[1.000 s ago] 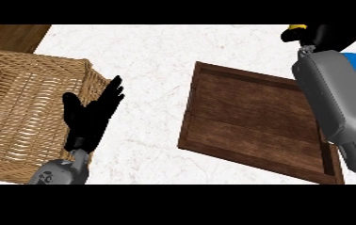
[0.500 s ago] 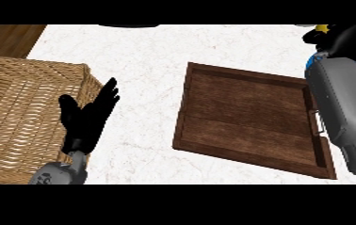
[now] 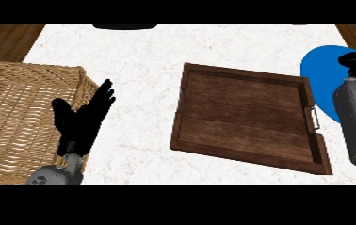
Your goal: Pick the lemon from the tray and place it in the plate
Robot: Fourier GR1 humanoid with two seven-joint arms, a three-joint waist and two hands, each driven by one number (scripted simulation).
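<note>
- Left hand (image 3: 82,123): I read it as parked at the lower left, over the edge of the wicker basket (image 3: 28,101). Its fingers are straight, pointing up, and hold nothing.
- Right hand (image 3: 348,60): only a black part shows at the right edge, above the grey right forearm (image 3: 345,118). It sits over the blue plate (image 3: 319,76). I cannot tell whether it is open or closed, or what it holds.
- Lemon: not visible anywhere. The wooden tray (image 3: 243,120) on the desk (image 3: 139,54) shows bare boards only.
- Step in hand, by my judgement: pick complete, placing under way, with the lemon probably hidden in the right hand.
- Next move: I would bring the right hand down over the middle of the plate and release low, since a lemon rolls.
</note>
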